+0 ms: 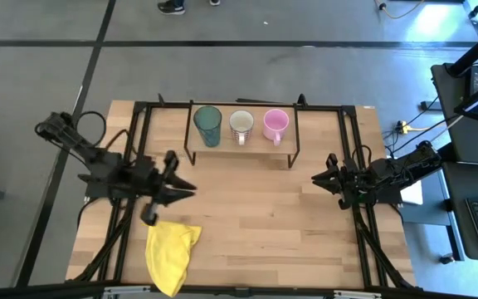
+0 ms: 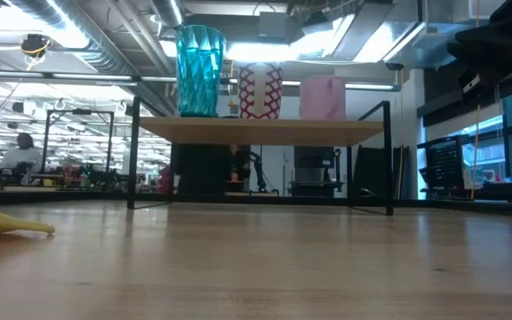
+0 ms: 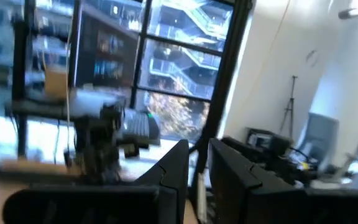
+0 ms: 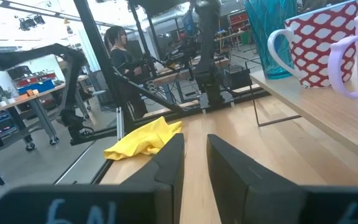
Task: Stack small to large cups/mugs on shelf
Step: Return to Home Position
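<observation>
The shelf (image 1: 243,146) stands at the table's far middle. On its board, in a row from left to right, stand the teal cup (image 1: 208,126), the white mug with a red pattern (image 1: 241,124) and the pink mug (image 1: 275,124), each on its base. They also show in the low view: the teal cup (image 2: 200,71), the white mug (image 2: 260,91) and the pink mug (image 2: 323,98). My left gripper (image 1: 191,187) hovers at the table's left, slightly open and empty. My right gripper (image 1: 314,177) hovers at the table's right, slightly open and empty, pointing toward the table's middle.
A yellow cloth (image 1: 171,249) lies crumpled near the table's front left, just below my left gripper. It also shows in the right wrist view (image 4: 145,138). Bare wood lies between the two grippers, in front of the shelf. A person stands in the room behind.
</observation>
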